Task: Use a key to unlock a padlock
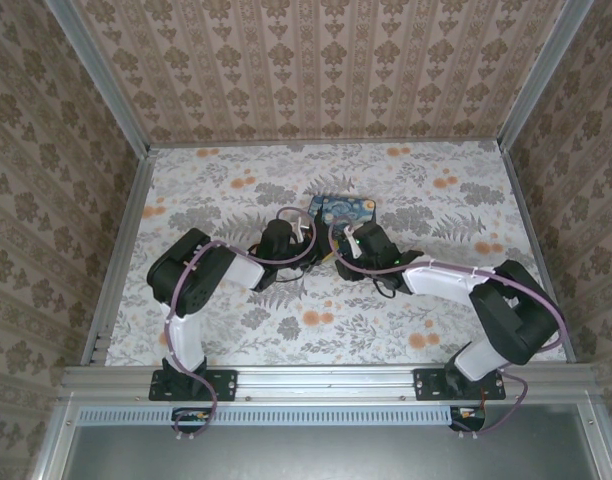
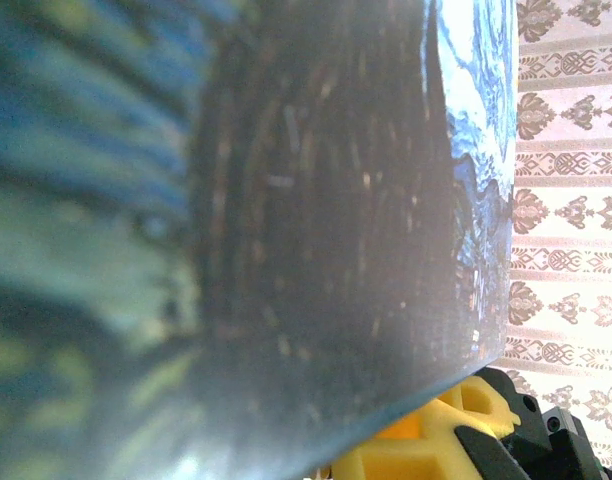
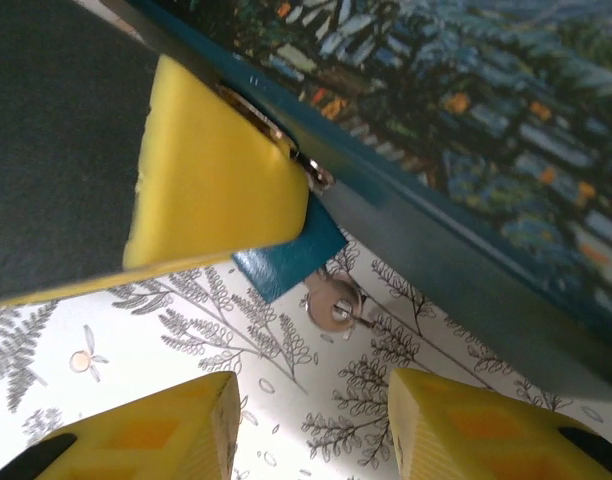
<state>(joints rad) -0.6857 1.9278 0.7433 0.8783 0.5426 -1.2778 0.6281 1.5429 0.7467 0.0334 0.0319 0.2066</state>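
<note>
The blue night-sky printed box (image 1: 346, 208) sits mid-table with both arms meeting at its near side. My left gripper (image 1: 308, 240) is shut against the box. Its yellow finger (image 3: 211, 170) presses on the box's lower edge, where a small metal piece (image 3: 316, 175) pokes out. I cannot tell whether that piece is the padlock. A teal tab (image 3: 286, 258) hangs below the finger. The silver key (image 3: 332, 306) sticks out from the end of the tab, above the table. My right gripper (image 3: 311, 430) is open just short of the key, with nothing between its fingers.
The left wrist view is crowded by the box's dark blurred side (image 2: 316, 220), with a yellow finger (image 2: 426, 450) at the bottom. Patterned walls (image 1: 316, 70) enclose the floral tabletop (image 1: 316, 320), and metal rails (image 1: 121, 250) run along its sides.
</note>
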